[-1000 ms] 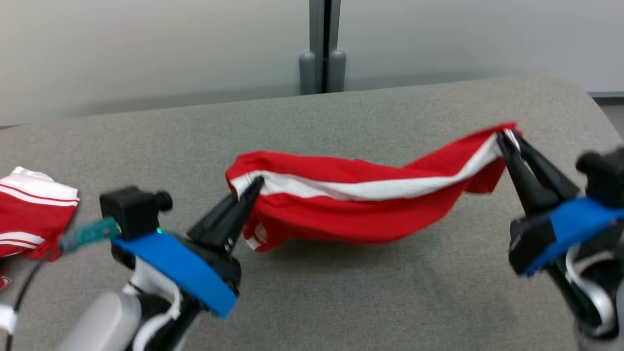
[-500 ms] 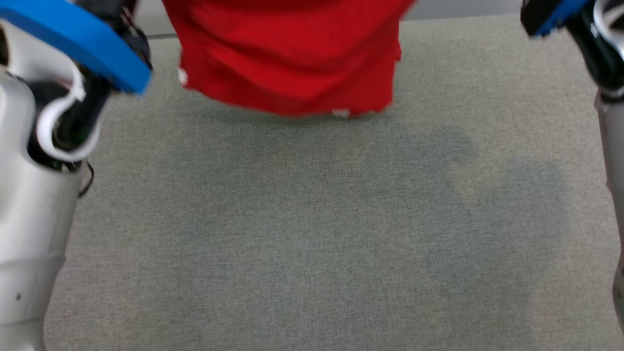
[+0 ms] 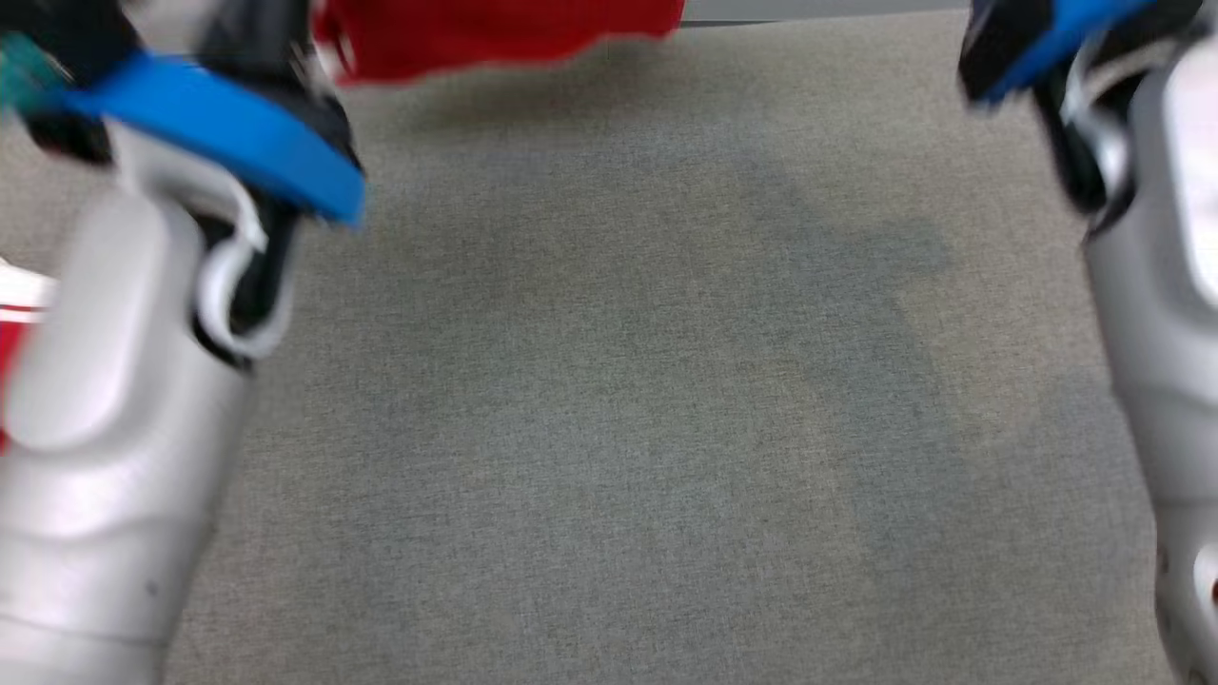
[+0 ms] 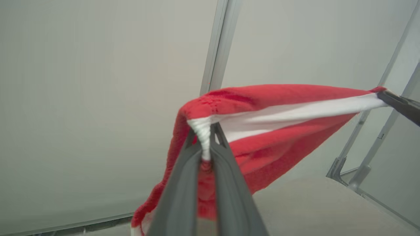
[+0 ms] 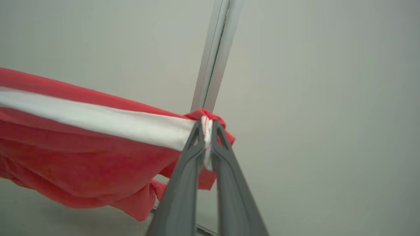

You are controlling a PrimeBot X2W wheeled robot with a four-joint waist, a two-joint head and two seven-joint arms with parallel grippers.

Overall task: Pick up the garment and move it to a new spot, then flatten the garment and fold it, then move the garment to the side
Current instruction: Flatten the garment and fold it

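Red cloth garment w/ a white band point(image 4: 279, 131) hangs stretched in the air btw. both arms, over the far edge of the grey fabric-covered desk point(image 3: 618, 428) (its lower hem is blurred in the head view, so contact w/ the desk can't be told). Left fingers point(image 4: 188, 170) are clenched on the white band's bunched end. Right fingers point(image 5: 188, 164) are pinched tight on the band's opposite end. Band runs taut; red cloth sags below it.
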